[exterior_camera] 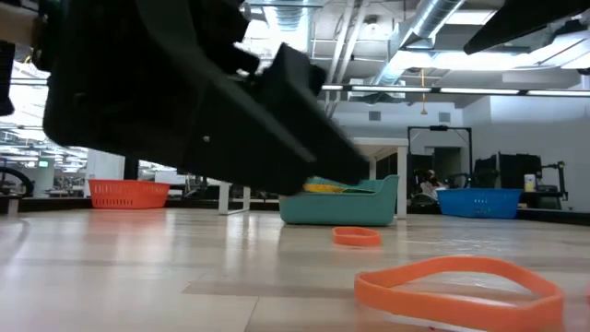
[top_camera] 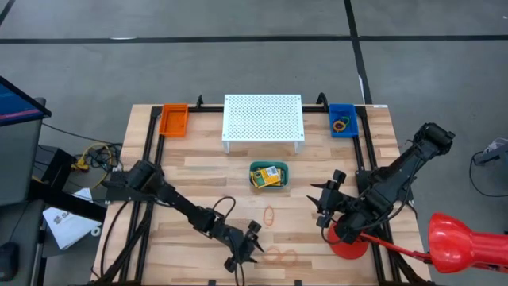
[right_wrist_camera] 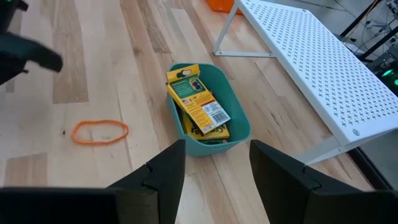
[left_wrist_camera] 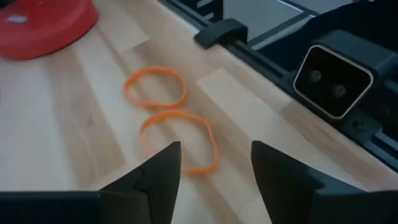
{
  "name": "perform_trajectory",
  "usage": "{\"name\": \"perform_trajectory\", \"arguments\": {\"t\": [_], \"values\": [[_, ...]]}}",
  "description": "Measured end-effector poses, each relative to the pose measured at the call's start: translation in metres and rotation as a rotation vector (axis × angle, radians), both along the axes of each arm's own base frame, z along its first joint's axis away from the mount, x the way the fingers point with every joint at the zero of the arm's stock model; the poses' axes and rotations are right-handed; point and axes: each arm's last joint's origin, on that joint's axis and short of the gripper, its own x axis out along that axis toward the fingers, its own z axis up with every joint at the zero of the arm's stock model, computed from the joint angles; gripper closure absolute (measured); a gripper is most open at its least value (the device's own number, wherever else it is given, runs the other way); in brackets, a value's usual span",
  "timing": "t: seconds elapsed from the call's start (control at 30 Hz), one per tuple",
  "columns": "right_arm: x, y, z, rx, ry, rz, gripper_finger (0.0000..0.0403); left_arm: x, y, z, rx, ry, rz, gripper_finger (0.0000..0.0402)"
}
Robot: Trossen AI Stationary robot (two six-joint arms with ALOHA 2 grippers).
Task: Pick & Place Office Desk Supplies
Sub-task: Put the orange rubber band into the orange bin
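Two orange rubber bands (left_wrist_camera: 177, 127) lie flat on the wood near the table's near edge, also in the high view (top_camera: 280, 256). My left gripper (top_camera: 248, 253) hovers open just left of them; in its wrist view the fingers (left_wrist_camera: 214, 171) frame the nearer band without touching. A third orange band (top_camera: 270, 214) lies mid-table, seen too in the right wrist view (right_wrist_camera: 99, 132). Two yellow-and-green crayon boxes (right_wrist_camera: 199, 102) rest inside the teal tray (top_camera: 270, 176). My right gripper (top_camera: 325, 202) is open, right of the tray, holding nothing.
A white perforated stand (top_camera: 263, 121) sits at the far middle, with an orange bin (top_camera: 173, 120) to its left and a blue bin (top_camera: 343, 120) holding bands to its right. A red disc (top_camera: 348, 242) lies under the right arm. A black camera box (left_wrist_camera: 336, 74) stands at the near rail.
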Motion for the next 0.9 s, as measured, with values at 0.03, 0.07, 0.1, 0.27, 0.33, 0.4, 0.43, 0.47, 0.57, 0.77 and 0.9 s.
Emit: {"name": "perform_trajectory", "arguments": {"t": [0.03,0.07,0.1,0.27,0.33,0.4,0.43,0.47,0.57,0.77,0.9], "values": [[0.0,0.0,0.0,-0.002,-0.001,-0.001,0.0228,0.002,-0.001,-0.002,0.008,-0.004,-0.013,0.0208],[0.0,0.0,0.0,-0.001,-0.001,-0.001,0.0228,0.006,-0.001,-0.003,0.016,-0.005,-0.021,0.0205],[0.0,0.0,0.0,-0.002,-0.001,0.0,0.0228,0.008,-0.002,-0.005,0.018,-0.005,-0.035,0.0202],[0.0,0.0,0.0,-0.001,-0.002,0.0,0.0228,0.02,0.004,-0.012,0.012,0.0,-0.05,0.0195],[0.0,0.0,0.0,-0.001,-0.002,0.001,0.0228,0.022,0.008,-0.011,0.004,-0.007,-0.05,0.0196],[-0.001,0.001,0.0,-0.001,-0.002,0.007,0.0228,0.025,0.013,-0.011,-0.009,-0.007,-0.054,0.0198],[-0.001,0.001,0.0,0.0,-0.002,0.007,0.0228,0.026,0.016,-0.011,-0.018,0.0,-0.061,0.0199],[-0.001,0.002,0.0,0.0,-0.002,0.007,0.0228,0.027,0.018,-0.011,-0.027,0.007,-0.071,0.02],[-0.001,0.002,0.0,0.002,-0.004,0.007,0.0228,0.029,0.021,-0.014,-0.043,0.02,-0.091,0.0203],[-0.001,0.002,0.0,0.002,-0.005,0.007,0.0228,0.029,0.021,-0.028,-0.051,0.055,-0.12,0.0199],[-0.001,0.002,0.0,0.003,-0.005,0.007,0.0228,0.029,0.022,-0.028,-0.048,0.057,-0.116,0.0198]]}}
